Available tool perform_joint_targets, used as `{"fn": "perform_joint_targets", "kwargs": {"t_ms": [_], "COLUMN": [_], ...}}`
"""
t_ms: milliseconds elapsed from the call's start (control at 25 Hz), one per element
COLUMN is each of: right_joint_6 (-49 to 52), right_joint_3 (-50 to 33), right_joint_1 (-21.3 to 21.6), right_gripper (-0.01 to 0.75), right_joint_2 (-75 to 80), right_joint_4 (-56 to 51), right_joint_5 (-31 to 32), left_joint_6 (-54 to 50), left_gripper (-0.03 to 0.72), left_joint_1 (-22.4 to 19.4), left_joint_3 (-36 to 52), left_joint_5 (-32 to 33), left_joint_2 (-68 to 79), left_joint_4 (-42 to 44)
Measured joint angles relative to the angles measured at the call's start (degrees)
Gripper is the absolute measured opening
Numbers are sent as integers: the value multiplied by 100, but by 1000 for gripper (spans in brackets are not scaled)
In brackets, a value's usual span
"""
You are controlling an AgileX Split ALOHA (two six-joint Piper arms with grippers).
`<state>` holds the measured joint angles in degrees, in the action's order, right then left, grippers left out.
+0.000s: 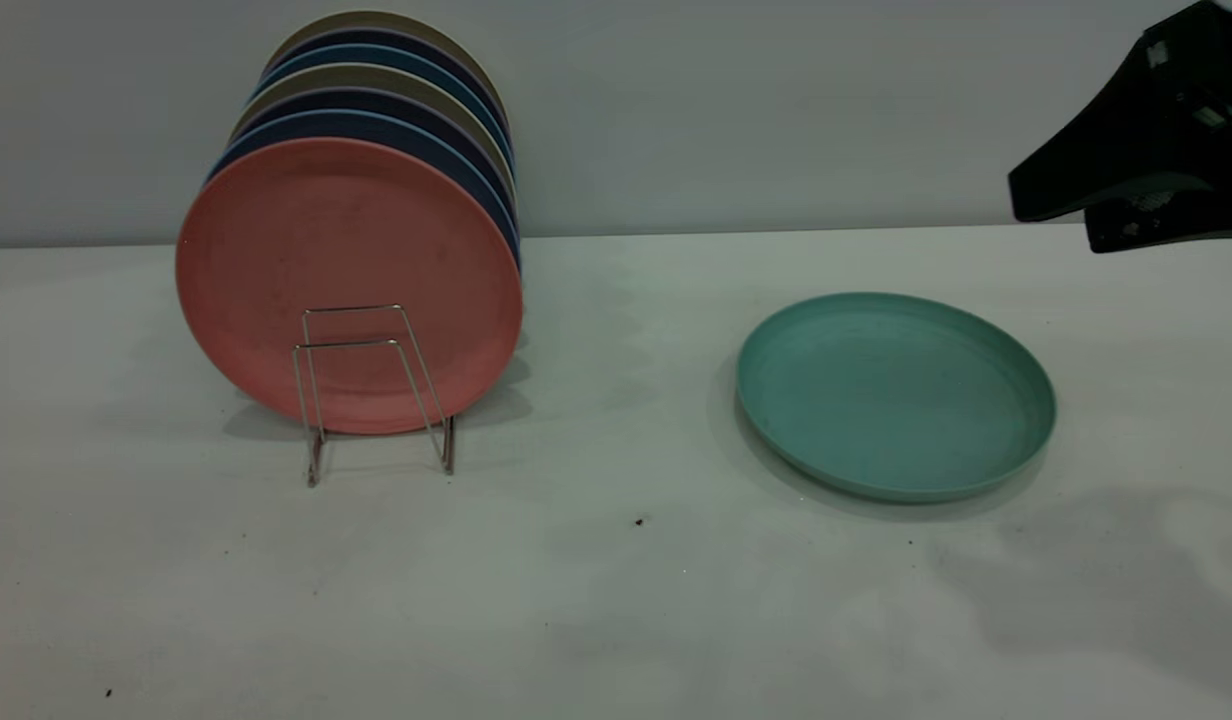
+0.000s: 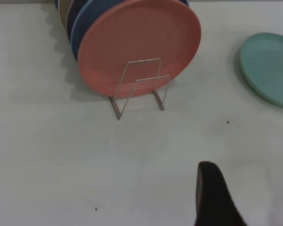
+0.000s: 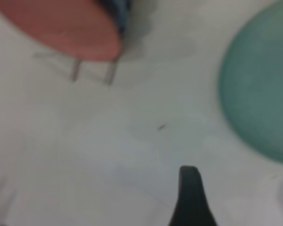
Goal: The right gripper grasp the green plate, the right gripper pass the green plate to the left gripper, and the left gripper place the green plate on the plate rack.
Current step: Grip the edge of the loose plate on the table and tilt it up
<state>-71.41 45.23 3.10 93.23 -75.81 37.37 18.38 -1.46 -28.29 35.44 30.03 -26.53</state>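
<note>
Teal-green round plate point(image 1: 894, 394) lies flat on the white table point(image 1: 596, 600), well apart from the thin silver wire plate rack point(image 1: 374, 390), which holds a salmon-pink plate point(image 1: 348, 285) fronting dark blue ones. Right gripper point(image 1: 1136, 175), black, hangs above the table beyond the green plate on the side away from the rack, touching nothing; its fingers are open. Left gripper point(image 2: 243, 197) shows two dark fingers point(image 2: 212, 197) set apart, short of the rack.

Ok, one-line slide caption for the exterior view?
Green plate lies flat on the table, right pincer raised above the tabletop; plate rack holds stacked plates.
</note>
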Motion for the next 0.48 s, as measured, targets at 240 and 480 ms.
{"fn": "perform_joint_targets", "kwargs": {"t_ms": [240, 480], "right_joint_6": [-39, -118], "right_joint_3": [883, 1328], "right_joint_1": [1126, 1343], "right_gripper": [564, 564], "right_joint_2": [1358, 2474], "right_joint_4": [42, 52], "right_joint_5": [473, 454], "left_joint_6": [-63, -7], "left_gripper": [408, 408], "left_joint_1": [0, 0], "left_joint_3": [0, 0], "left_joint_5": [-16, -166], "left_joint_2": [0, 0], "left_joint_4": [109, 109]}}
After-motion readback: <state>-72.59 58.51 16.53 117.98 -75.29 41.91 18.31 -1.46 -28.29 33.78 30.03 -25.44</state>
